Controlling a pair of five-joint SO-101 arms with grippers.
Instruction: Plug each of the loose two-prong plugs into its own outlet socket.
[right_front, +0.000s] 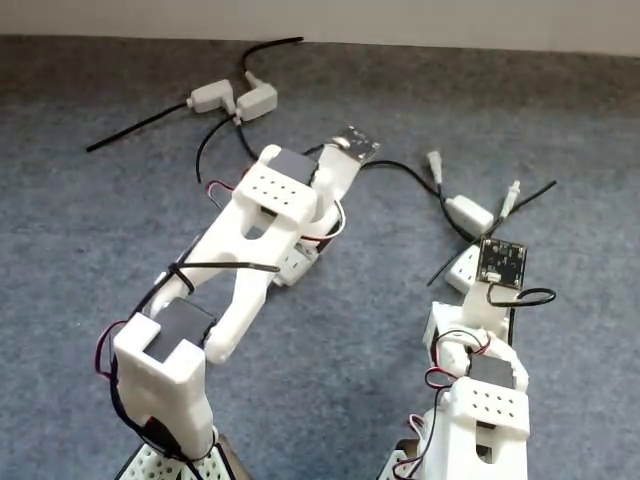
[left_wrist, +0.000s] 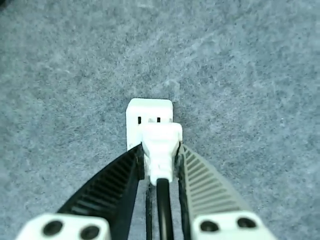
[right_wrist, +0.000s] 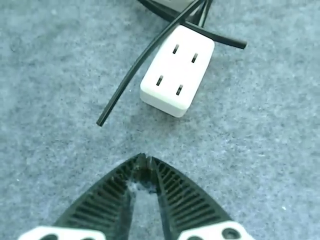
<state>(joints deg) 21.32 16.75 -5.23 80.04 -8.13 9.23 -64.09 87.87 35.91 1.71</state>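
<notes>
My left gripper (left_wrist: 159, 150) is shut on a white two-prong plug (left_wrist: 162, 142) with a black cord running back between the fingers. The plug's front rests against a small white outlet socket (left_wrist: 149, 114) on the grey carpet; two slots show on the socket, and the prongs are hidden. In the high view this socket (right_front: 296, 264) lies under the left arm (right_front: 262, 215). My right gripper (right_wrist: 145, 170) is shut on nothing, a short way from a white outlet block (right_wrist: 177, 75) with two pairs of slots. A black cord (right_wrist: 137, 67) crosses that block.
At the back left a white plug and socket (right_front: 235, 98) lie together with black cords. Near the right arm (right_front: 480, 400), a white adapter (right_front: 468, 212) and two small loose plugs (right_front: 435, 165) (right_front: 513, 192) lie among tangled cords. Bare carpet lies between the arms.
</notes>
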